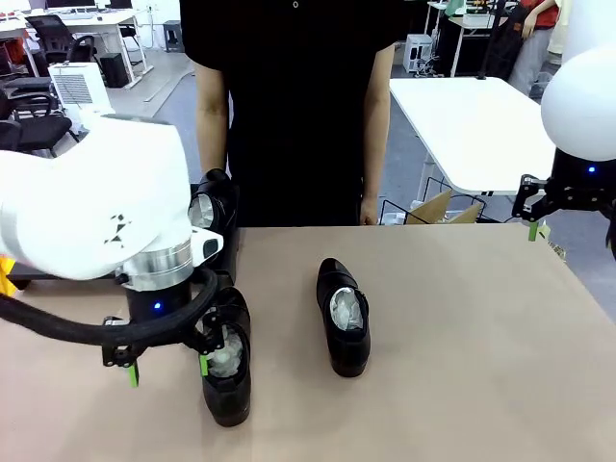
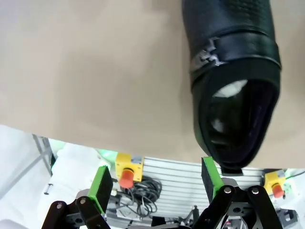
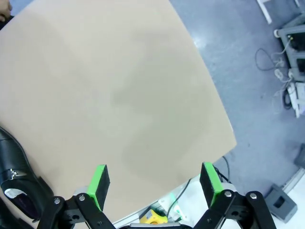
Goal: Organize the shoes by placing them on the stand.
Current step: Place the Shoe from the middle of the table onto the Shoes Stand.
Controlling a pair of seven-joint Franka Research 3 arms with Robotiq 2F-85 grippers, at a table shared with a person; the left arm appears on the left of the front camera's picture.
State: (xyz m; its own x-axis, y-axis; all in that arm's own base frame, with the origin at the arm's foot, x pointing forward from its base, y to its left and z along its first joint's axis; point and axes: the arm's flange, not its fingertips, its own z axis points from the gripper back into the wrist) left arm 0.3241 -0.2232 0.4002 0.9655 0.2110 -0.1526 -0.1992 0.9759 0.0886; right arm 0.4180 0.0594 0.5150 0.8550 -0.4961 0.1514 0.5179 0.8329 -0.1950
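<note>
The left end effector (image 2: pixel 156 172) gapes empty beside a shoe (image 2: pixel 233 95) cut off at top, the right end effector (image 3: pixel 155 177) gapes empty over bare table.

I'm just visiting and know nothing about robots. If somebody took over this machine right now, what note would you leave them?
Left pincer: open, low over the table, right beside the near shoe but not gripping it.
Right pincer: open, empty, raised over the table's far right.
Middle shoe lies on the brown table. A third shoe seems to be at the person's hand at the far edge.
Done: third shoe placed on the stand.
Left: both shoes on the table have to go onto the stand.
</note>
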